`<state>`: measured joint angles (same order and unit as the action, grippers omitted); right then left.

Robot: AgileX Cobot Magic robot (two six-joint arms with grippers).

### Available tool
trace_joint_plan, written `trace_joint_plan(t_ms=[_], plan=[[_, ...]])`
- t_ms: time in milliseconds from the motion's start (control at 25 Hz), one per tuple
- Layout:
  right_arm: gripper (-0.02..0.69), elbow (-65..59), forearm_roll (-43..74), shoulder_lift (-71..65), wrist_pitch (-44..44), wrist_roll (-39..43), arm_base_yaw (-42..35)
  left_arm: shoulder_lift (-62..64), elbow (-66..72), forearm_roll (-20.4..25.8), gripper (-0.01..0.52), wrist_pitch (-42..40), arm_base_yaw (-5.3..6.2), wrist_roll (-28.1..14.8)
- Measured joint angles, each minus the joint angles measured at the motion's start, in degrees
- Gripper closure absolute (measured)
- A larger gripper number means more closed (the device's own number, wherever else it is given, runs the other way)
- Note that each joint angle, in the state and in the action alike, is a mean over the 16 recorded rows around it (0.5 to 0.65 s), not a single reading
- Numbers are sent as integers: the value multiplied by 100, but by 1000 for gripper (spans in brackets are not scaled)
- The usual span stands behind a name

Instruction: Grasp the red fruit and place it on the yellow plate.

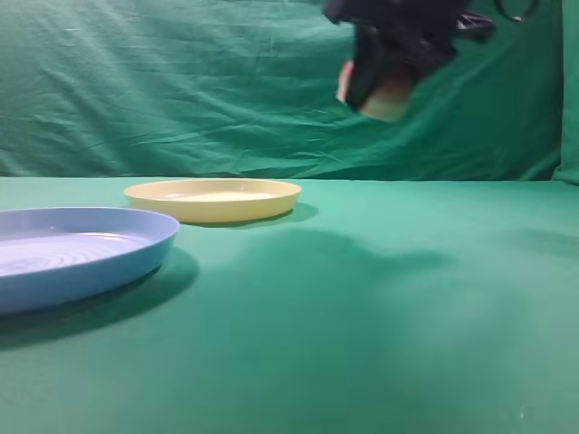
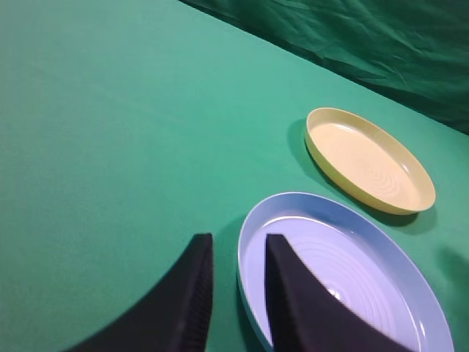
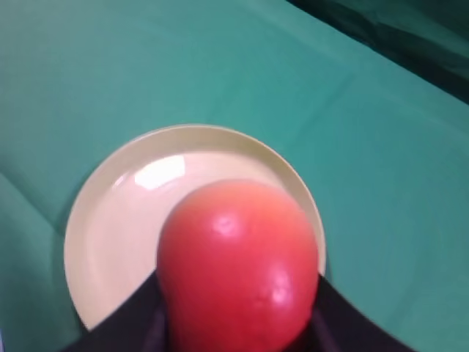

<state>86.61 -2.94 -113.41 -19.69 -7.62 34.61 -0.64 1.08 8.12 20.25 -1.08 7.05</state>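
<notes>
I have the green tabletop [image 1: 380, 344] well below my right gripper [image 3: 238, 323], with the blue plate [image 1: 72, 253] off to its far side under my idle left gripper [image 2: 238, 293], whose jaws stand slightly parted and hold nothing. The yellow plate [image 3: 110, 220] lies bare below and to the left of the right gripper, which is closed partway around the red fruit [image 3: 238, 264] and carries it high in the air. By my reading the grasp and lift are done, and lowering and releasing onto that plate are left.

Red fruit [image 3: 238, 264] smooth, glossy, held aloft in my fingers [image 3: 124, 323]; yellow plate [image 3: 95, 242] shallow, round, below at 10 o'clock.
</notes>
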Motion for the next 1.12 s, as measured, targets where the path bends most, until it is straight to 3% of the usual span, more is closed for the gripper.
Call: trace_joint_plan(t_ms=[440, 640, 760, 1120], plan=[[171, 1292, 107, -1121, -511, -114, 181, 0, 0, 0, 357, 0, 0, 0], [126, 1411, 309, -843, -909, -122, 181, 0, 0, 0, 357, 0, 0, 0], [193, 1423, 436, -468, -1275, -51, 181, 0, 0, 0, 357, 0, 0, 0], [538, 1081, 675, 1281, -2497, 301, 181, 0, 0, 0, 357, 0, 0, 0]])
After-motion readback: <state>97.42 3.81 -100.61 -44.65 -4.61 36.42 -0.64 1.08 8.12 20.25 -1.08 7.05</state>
